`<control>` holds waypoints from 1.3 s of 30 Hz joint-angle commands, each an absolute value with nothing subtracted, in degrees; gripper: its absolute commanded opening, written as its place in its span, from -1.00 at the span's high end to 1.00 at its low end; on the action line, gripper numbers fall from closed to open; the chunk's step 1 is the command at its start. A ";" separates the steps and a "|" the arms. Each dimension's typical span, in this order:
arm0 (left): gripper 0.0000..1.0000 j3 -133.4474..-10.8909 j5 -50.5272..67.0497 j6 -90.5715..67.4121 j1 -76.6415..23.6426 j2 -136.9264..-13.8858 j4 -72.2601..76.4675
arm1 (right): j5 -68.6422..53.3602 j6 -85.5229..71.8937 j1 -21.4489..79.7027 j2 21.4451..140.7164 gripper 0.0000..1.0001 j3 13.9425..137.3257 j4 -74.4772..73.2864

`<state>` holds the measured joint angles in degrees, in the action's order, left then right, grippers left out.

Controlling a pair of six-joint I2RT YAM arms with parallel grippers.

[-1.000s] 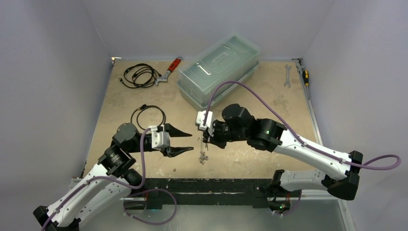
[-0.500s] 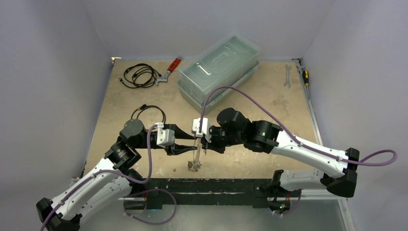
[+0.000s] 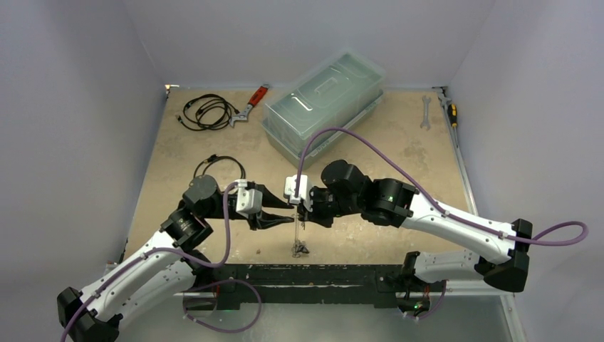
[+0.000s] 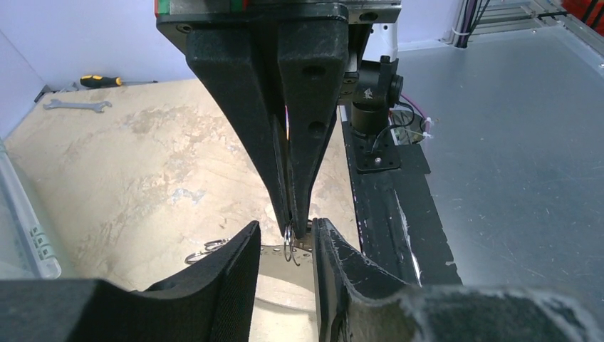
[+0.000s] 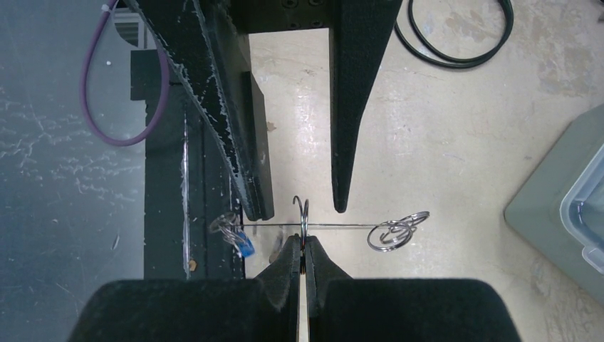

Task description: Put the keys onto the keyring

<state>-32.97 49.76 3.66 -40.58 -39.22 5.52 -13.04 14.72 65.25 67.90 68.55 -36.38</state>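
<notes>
Clear plastic box (image 3: 324, 96) lidded, contents unclear; right tool (image 5: 302, 244) clamps keyring (image 5: 342, 226); left tool (image 4: 285, 233) apart.

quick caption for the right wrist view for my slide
Right gripper pinches a small split ring on the thin keyring, left gripper open on either side.

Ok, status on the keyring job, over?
Right end effector shut on small metal ring. Left end effector open, straddling it. Thin keyring crosses at the ring, blue-tagged key at one end. Nothing blocking.
</notes>
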 commanded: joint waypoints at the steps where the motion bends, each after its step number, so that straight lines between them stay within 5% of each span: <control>1: 0.39 -32.78 49.98 3.27 -40.98 -39.86 7.80 | -14.75 15.66 65.74 66.28 1.00 71.54 -33.83; 20: 0.56 -32.95 49.27 3.10 -41.57 -41.79 7.38 | -14.93 15.91 65.92 65.51 1.00 71.02 -31.82; 32: 0.95 -33.65 48.69 3.37 -41.80 -41.69 6.53 | -16.53 16.35 65.92 65.04 1.00 70.49 -31.21; 39: 0.49 -33.83 48.29 2.91 -41.76 -41.99 6.64 | -17.64 16.58 65.92 65.14 1.00 70.41 -31.19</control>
